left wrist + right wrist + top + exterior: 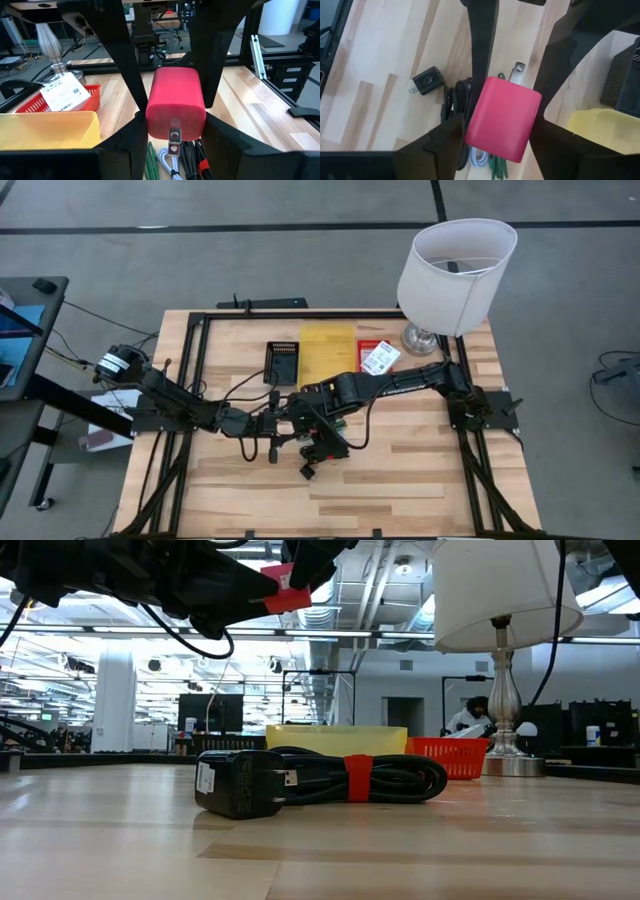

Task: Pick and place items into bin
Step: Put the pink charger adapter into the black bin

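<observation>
A pink-red block [175,100] with metal prongs [174,136] hangs above the middle of the table, between both grippers. My left gripper [175,127] reaches in level from the table's left and is shut on the block's prong end. My right gripper [500,125] comes steeply down from above and has the other end between its fingers. Below them, on the table, lie a black adapter [426,80], a bundled black cord [380,778], a green cord [151,162] and a white cord [165,160]. The yellow bin [327,352] stands at the far middle. My left gripper pinches the block's prong end [155,127] between its two fingers, one on each side. The fingers come level from the table's left. The block is lifted clear of the table. My right gripper has the block's plain end [480,135] between its two fingers, which show against the block's two sides. The fingers slant steeply down from above. The prongs [517,72] stick out of the block's other end, away from this gripper.
Right of the bin, a red basket [380,358] holds a white labelled packet [61,92]. A black basket stands left of the bin. A white-shaded lamp [455,270] stands at the far right corner. A black frame [200,340] borders the table.
</observation>
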Controlling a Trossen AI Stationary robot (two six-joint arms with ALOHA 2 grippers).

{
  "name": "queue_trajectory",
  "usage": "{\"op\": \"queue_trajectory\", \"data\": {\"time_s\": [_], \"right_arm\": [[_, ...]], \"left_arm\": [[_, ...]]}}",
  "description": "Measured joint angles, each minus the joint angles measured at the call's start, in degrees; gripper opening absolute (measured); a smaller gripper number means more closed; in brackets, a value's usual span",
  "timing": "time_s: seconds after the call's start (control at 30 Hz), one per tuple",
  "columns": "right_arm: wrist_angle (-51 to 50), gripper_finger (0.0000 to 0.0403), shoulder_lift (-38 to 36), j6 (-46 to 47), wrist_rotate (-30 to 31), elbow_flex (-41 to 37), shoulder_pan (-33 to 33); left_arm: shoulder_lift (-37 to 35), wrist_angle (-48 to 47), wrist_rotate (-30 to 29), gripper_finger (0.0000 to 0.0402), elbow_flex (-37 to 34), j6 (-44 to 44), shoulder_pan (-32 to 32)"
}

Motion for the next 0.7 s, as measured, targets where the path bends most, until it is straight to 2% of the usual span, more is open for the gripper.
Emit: {"op": "queue_trajectory", "data": {"time_s": [0.4, 0.7], "right_arm": [[-0.45, 0.0191, 0.0, -0.13, 1.7, 0.0, -0.02], [-0.53, 0.0209, 0.0, -1.44, 1.84, 0.0, 0.0]], "left_arm": [[0.02, 0.22, -1.63, 0.0142, 0.0, 0.44, 0.09], [0.02, 0.2, -1.59, 0.0148, 0.0, 0.55, 0.09]]}}
